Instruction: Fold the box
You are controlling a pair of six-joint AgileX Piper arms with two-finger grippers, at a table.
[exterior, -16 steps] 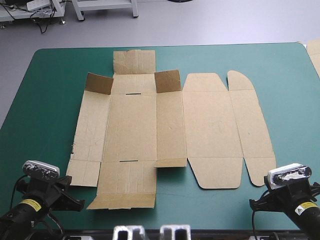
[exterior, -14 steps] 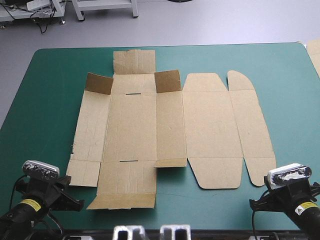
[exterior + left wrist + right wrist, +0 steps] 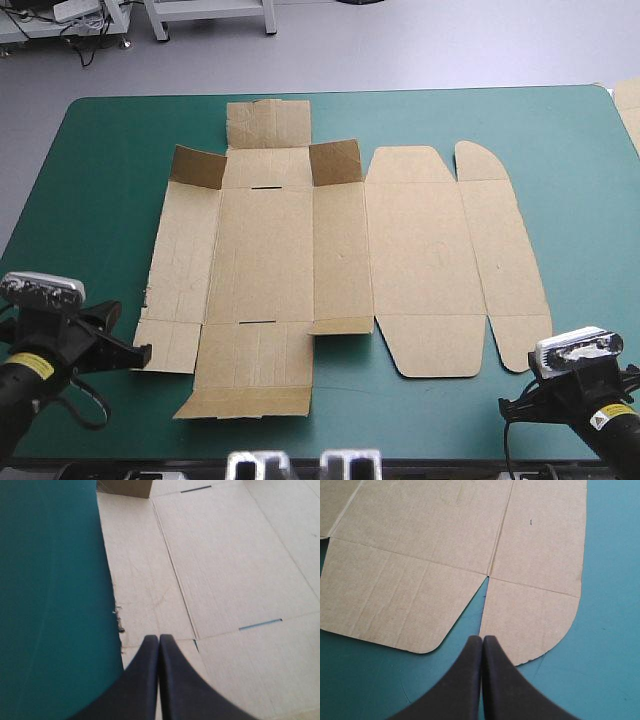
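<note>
Table, high view: teal-green cover [image 3: 90, 180], with the box [image 3: 340, 260] lying as a cut brown sheet ahead of both arms and reaching most of the way to the far edge.
Left gripper, high view: the left gripper [image 3: 138, 352] is rising, well above the table, at the near corner of the sheet, its black tips just beside the small corner flap.
Right gripper, high view: the right gripper [image 3: 506, 405] waits just short of the sheet's rounded near corner, not touching it as far as I can see.
Spare board: a pale edge of more board [image 3: 628, 105] shows far ahead of the right gripper, at the table's edge.
Left wrist view: fingers pressed together into one point, holding nothing. Brown board lies under and ahead of the tips, bare cover lies to one side, and a narrow slot [image 3: 260, 624] is cut in the panel ahead.
Right wrist view: fingers likewise together and empty. The tips point at the notch [image 3: 486, 582] between the two rounded flaps directly ahead.
Progress: barely begun, I judge. Only two small flaps [image 3: 335, 160] at the far end stand partly up.
Left to do: no wall is raised or tucked, so nearly all the folding remains.
</note>
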